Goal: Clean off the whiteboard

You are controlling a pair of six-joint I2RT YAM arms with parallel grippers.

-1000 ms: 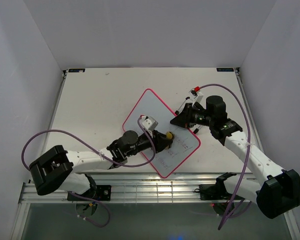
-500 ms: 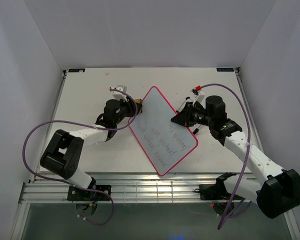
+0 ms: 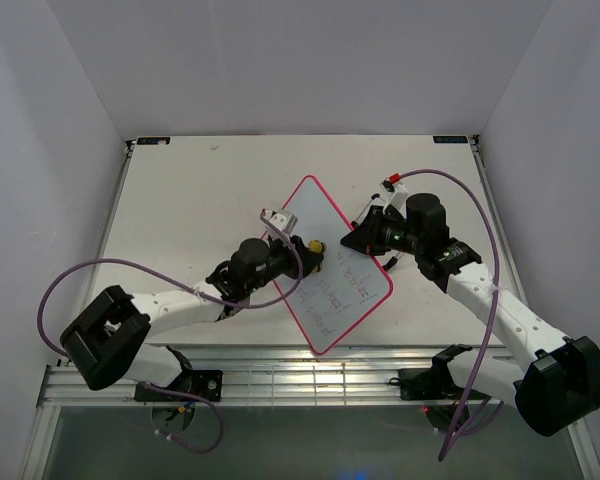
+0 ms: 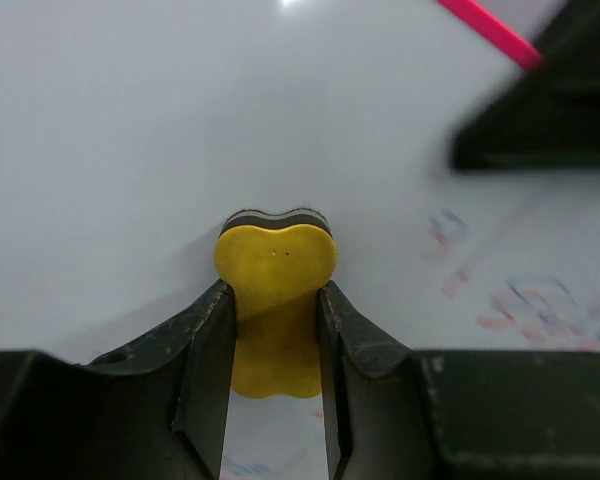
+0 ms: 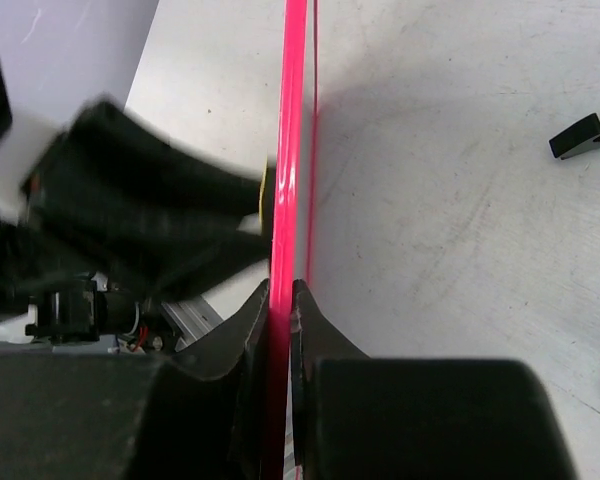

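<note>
My left gripper (image 4: 273, 298) clamped on a small yellow peanut-shaped eraser (image 4: 276, 262), its dark felt pressed against the glossy white, pink-framed whiteboard (image 3: 332, 292) mid-way across the white table (image 3: 180, 200), my right gripper (image 5: 280, 292) pinching the board's right frame edge, faint coloured writing on the near half.

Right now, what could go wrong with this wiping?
The right jaws pinch only the thin pink frame of the whiteboard; a hard push might pull it free. The yellow eraser sits clamped between the left jaws by its narrow waist and could twist out. Writing covers the board's near half, so patches may be missed.
</note>
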